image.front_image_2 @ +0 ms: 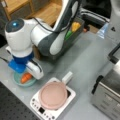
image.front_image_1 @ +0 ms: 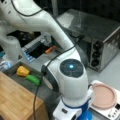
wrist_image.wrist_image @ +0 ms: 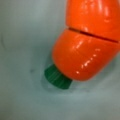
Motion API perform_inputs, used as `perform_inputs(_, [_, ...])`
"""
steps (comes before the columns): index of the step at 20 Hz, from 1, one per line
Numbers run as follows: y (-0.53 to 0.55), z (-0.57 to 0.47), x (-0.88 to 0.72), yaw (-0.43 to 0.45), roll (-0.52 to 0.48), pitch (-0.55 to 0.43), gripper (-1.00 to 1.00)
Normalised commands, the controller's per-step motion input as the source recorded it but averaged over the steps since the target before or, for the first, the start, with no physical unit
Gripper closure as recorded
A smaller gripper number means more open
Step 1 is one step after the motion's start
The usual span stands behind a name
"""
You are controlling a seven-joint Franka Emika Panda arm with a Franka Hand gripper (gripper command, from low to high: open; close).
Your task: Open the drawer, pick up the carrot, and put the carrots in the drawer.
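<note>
The gripper [image.front_image_2: 29, 75] sits low over the carrot [image.front_image_2: 26, 77] in a front view, and the arm's blue wrist hides its fingertips. In the wrist view the carrot [wrist_image.wrist_image: 86, 47] runs past the top and right edges. The drawer [image.front_image_1: 15, 68] is partly covered by the arm.

Drawer open with two toys in it; we find the carrot lying on a small plate beneath the gripper.

In a front view, the carrot [image.front_image_2: 25, 77] lies on the plate [image.front_image_2: 18, 80], the gripper [image.front_image_2: 30, 72] right above it. To a front view's right of the plate sits the induction cooker with a pan [image.front_image_2: 53, 95] on it. The drawer [image.front_image_1: 15, 71] holds two toy vegetables [image.front_image_1: 23, 71] side by side; the toaster oven [image.front_image_1: 100, 42] stands toward a front view's top right.
</note>
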Motion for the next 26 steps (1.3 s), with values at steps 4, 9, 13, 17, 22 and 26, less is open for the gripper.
perform_inputs(4, [-0.17,0.19,0.29,0.108,0.02,0.231,-1.0])
perform_inputs(9, [-0.21,0.14,0.35,0.124,0.031,0.227,-1.0])
perform_inputs(13, [-0.26,0.17,0.44,0.093,0.033,0.244,-1.0])
perform_inputs(17, [-0.22,0.14,0.53,0.059,0.014,0.256,-1.0])
perform_inputs(22, [-0.15,0.12,0.45,0.041,0.017,0.267,-1.0])
perform_inputs(26, [-0.07,0.17,0.33,-0.021,-0.011,0.29,-1.0])
